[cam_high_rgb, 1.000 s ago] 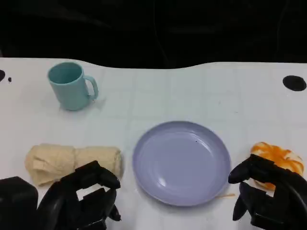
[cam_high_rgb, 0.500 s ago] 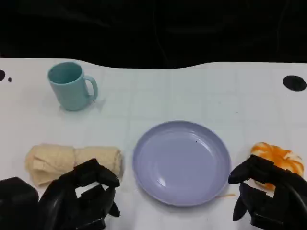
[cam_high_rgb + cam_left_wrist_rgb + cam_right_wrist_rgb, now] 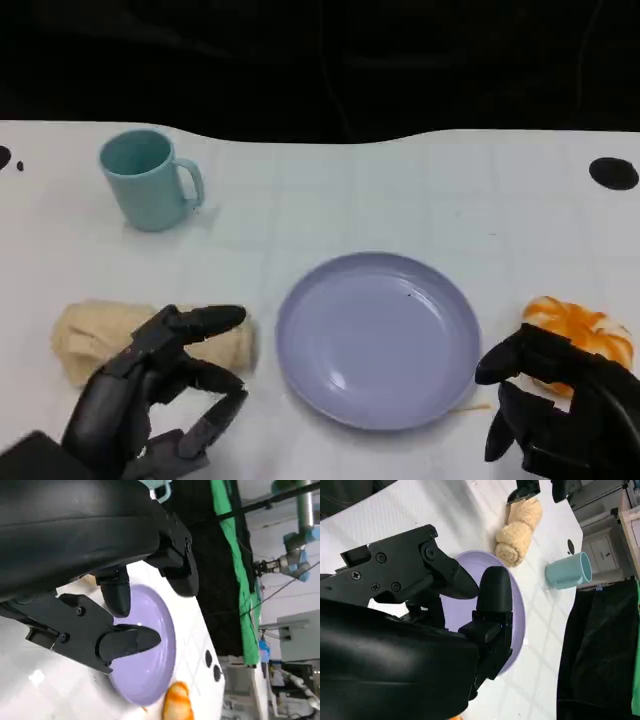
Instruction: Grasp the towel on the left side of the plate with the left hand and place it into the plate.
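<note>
A: Now the left hand (image 3: 150, 400) has opened; a second ago its fingers were curled, and they reach over the towel (image 3: 100, 335) without gripping.

B: So the grasp is about to start?

A: Likely. The towel, a soft beige terry roll, lies at the plate's (image 3: 440, 385) nine o'clock. The plate is smooth, round, lavender.

B: The right hand (image 3: 560, 410)?

A: Curled, empty, at four o'clock.

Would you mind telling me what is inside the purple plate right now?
The plate holds nothing, only one tiny dark speck. The right hand covers none of its inside; its underside is hidden.
</note>
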Tool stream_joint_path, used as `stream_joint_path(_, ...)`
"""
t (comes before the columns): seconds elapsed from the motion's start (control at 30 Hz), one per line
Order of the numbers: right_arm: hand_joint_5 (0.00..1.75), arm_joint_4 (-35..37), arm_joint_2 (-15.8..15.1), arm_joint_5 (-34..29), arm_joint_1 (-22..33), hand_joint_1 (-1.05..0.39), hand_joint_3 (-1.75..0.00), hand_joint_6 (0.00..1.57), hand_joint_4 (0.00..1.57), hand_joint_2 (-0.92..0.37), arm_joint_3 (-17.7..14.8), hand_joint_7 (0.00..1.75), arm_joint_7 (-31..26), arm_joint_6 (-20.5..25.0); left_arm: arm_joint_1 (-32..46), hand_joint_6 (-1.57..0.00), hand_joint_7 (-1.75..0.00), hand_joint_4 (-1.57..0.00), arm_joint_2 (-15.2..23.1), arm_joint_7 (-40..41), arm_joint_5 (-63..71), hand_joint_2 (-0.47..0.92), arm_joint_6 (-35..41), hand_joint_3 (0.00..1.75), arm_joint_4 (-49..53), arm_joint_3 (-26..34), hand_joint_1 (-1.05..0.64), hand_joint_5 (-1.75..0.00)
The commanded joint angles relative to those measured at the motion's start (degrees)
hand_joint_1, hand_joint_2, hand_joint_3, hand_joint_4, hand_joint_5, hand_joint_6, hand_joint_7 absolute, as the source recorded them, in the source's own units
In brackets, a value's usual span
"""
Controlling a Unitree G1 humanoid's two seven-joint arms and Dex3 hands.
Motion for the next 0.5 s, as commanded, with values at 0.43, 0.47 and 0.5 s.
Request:
stream_joint_path(0.43,1.75,-0.9,0.3,-0.7,-0.2,-0.08,-0.99,0.47,0.59,-0.77,1.4,1.53,-1.5,-0.4,-2.7,-0.27,-0.07,-0.11,8.0,12.4,23.4,0.91,-10.3,0.03,6.4,1.3,-0.47,-0.74)
stream_joint_path(0.47,1.75,-1.0,0.3,-0.8,-0.2,-0.08,-0.99,0.47,0.6,-0.77,1.6,1.53,-1.7,-0.4,-2.8,-0.27,-0.06,-0.12,8.6,13.8,26.5,0.91,-9.2,0.02,5.6,1.4,-0.49,-0.74)
stream_joint_path(0.5,1.75,-1.1,0.3,-1.0,-0.2,-0.08,-0.99,0.47,0.6,-0.77,1.9,1.53,-1.8,-0.5,-2.8,-0.27,-0.06,-0.12,9.3,14.9,29.3,0.91,-8.1,0.02,4.6,1.4,-0.5,-0.74)
